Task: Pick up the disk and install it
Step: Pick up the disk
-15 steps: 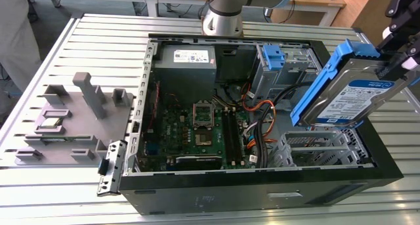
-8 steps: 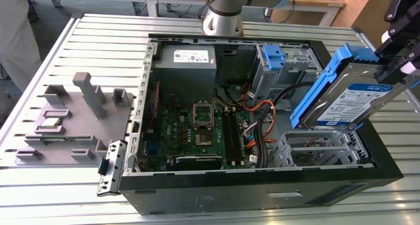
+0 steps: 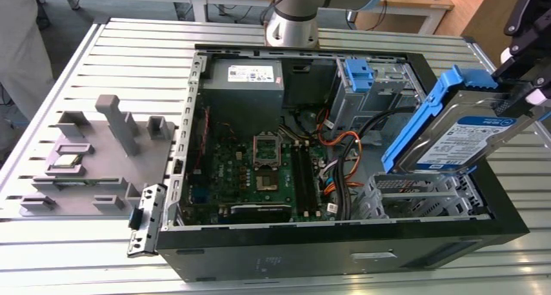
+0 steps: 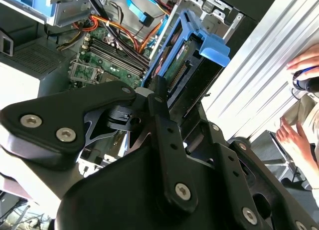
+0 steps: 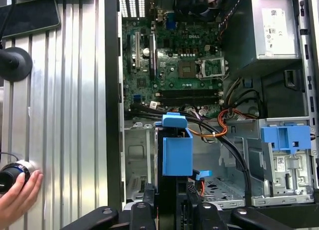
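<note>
The gripper (image 3: 519, 102) clamped the disk (image 3: 460, 137), a flat silver slab in a glossy blue plastic frame (image 3: 419, 124), tilted steeply above what seemed a perforated metal cage (image 3: 422, 193).

The silver disk (image 3: 452, 130) carries a white-and-blue label in a blue carrier frame (image 3: 448, 85). The motherboard (image 3: 258, 172) is green, the power-supply box (image 3: 245, 91) grey, the table (image 3: 129, 50) ribbed silver.

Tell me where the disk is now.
The disk is at the exterior view's right, held tilted in the end effector above the metal drive cage inside the open computer case.
</note>
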### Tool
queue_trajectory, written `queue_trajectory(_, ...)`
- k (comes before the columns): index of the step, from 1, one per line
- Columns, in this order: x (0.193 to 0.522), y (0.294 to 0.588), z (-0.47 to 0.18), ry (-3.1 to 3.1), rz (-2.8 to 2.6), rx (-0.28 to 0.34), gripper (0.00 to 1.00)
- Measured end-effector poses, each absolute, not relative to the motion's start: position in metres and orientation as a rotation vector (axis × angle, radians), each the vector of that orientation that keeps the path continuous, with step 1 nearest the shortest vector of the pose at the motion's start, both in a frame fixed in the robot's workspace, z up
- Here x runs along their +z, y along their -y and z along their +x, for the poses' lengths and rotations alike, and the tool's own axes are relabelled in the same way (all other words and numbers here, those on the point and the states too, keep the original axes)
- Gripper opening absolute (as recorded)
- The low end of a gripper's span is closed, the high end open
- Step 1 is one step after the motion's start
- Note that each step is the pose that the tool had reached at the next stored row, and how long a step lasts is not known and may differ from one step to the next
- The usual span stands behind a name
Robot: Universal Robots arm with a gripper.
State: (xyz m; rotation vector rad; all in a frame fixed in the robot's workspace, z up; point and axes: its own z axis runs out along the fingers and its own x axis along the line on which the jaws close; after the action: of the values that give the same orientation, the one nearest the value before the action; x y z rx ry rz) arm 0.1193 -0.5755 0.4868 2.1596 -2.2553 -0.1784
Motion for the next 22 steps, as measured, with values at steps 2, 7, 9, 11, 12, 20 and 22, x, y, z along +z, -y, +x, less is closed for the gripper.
queue_trajectory(2, 0.486, 0.576, 0.119, 2.253, 2.166, -0.178, 0.35)
queue_trajectory(7, 0.483, 0.578, 0.119, 2.246, 2.179, -0.172, 0.35)
queue_trajectory(9, 0.482, 0.578, 0.119, 2.246, 2.180, -0.172, 0.35)
queue_trajectory(11, 0.481, 0.579, 0.119, 2.246, 2.180, -0.172, 0.35)
queue_trajectory(12, 0.480, 0.579, 0.119, 2.247, 2.181, -0.172, 0.35)
queue_trajectory(20, 0.472, 0.582, 0.119, 2.249, 2.185, -0.175, 0.35)
queue_trajectory(22, 0.471, 0.582, 0.119, 2.250, 2.186, -0.177, 0.35)
